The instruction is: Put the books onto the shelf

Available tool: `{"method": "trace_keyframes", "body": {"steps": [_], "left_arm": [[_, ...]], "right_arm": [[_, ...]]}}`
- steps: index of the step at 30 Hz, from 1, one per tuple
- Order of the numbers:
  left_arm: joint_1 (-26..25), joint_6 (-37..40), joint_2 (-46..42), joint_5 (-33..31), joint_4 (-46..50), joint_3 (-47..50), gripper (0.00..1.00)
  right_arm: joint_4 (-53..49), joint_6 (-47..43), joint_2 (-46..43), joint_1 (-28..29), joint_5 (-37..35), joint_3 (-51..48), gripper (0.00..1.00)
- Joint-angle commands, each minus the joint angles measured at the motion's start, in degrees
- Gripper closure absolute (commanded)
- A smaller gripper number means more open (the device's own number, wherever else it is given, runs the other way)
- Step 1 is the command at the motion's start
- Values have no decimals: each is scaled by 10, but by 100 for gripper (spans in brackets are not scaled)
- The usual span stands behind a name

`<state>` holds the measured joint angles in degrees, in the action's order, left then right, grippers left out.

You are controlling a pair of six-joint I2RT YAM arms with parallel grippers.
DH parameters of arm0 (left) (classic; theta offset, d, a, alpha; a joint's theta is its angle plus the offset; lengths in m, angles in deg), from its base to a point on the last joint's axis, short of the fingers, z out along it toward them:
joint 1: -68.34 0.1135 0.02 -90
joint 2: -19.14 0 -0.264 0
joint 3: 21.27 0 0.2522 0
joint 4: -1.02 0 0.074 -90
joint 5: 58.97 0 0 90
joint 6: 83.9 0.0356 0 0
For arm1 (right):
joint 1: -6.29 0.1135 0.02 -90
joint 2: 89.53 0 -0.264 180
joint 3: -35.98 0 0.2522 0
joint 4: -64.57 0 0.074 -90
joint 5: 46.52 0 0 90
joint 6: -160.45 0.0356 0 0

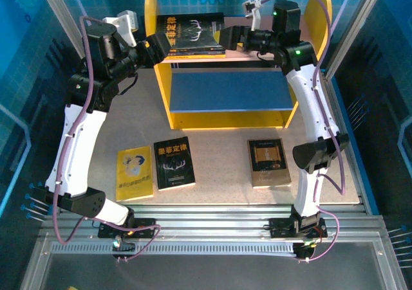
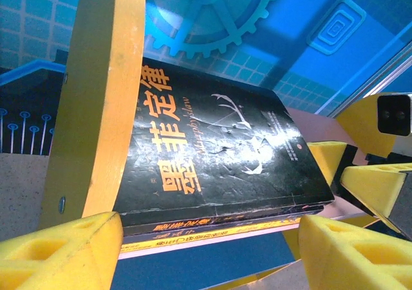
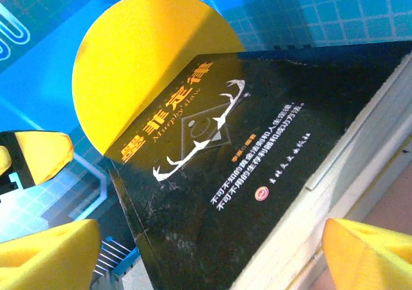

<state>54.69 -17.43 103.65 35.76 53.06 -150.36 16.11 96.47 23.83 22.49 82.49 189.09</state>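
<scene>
Jaws wide apart, the left gripper [image 1: 161, 47] and right gripper [image 1: 227, 38] bracket the antler-cover books [image 1: 192, 33] on the shelf [image 1: 152, 13], likely squaring the stack.

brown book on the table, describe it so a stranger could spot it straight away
Start at the yellow-sided shelf. Three books lie flat on the table before it; the brown book is the rightmost, set apart from the yellow book and black book at left.

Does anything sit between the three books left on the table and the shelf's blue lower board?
Nothing visible does. The yellow book, black book and brown book lie before the blue lower board, with bare table between.
</scene>
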Motion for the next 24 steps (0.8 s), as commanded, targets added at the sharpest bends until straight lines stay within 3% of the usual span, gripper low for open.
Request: {"method": "trace_keyframes", "body": {"steps": [1, 14, 24], "left_arm": [[5, 15, -18, -4, 1, 6, 27], [5, 11, -29, -2, -1, 21, 27], [5, 7, -32, 0, -4, 27, 27]], "right_arm": [[-22, -19, -33, 1, -16, -22, 10], [36, -24, -99, 0, 32, -135, 10], [50, -24, -102, 6, 77, -145, 11]]}}
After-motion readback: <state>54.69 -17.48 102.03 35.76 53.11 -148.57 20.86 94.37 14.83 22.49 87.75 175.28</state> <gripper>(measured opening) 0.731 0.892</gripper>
